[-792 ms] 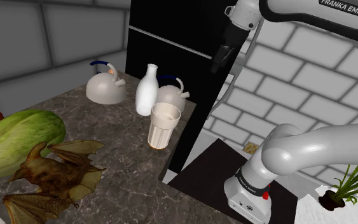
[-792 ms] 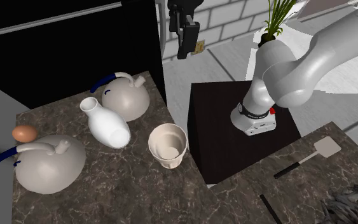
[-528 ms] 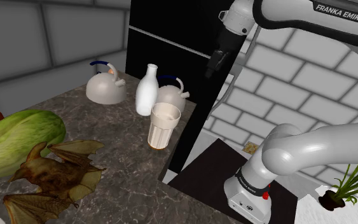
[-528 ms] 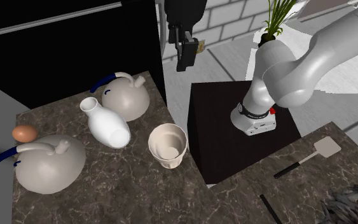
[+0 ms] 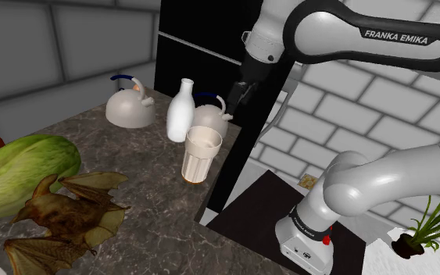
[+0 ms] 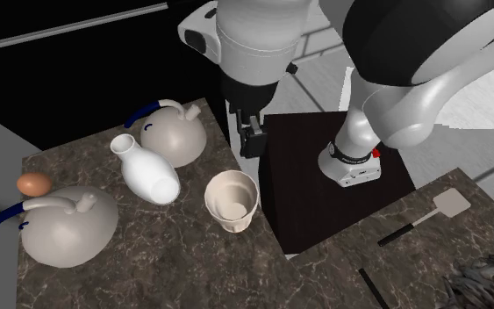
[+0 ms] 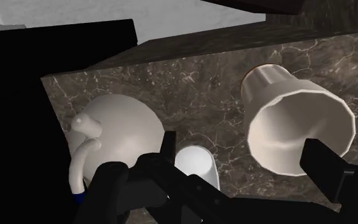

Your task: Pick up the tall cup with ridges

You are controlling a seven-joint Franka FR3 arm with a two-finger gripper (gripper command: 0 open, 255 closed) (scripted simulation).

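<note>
Wrist view, tall ridged cup (image 7: 296,122) empty, upright, claw (image 7: 241,146) released, holding nothing

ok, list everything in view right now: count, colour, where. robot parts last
ridged cup: 1, cream, upright near the counter edge by the stand
bottle: 1, white, next to the cup
kettles: 2, off-white with blue handles, either side of the bottle
egg: 1, brown, beside the second exterior view's left kettle
lettuce: 1, green, shoulder view's left
winged item: 1, brown, in front of the lettuce
spatula: 1, pale head, dark handle, second exterior view's right
plant: 1, green, shoulder view's lower right
counter: 1, dark marbled
stand: 1, black
arm: 1, white
gripper: 1, black, open, above the counter near the cup
</note>
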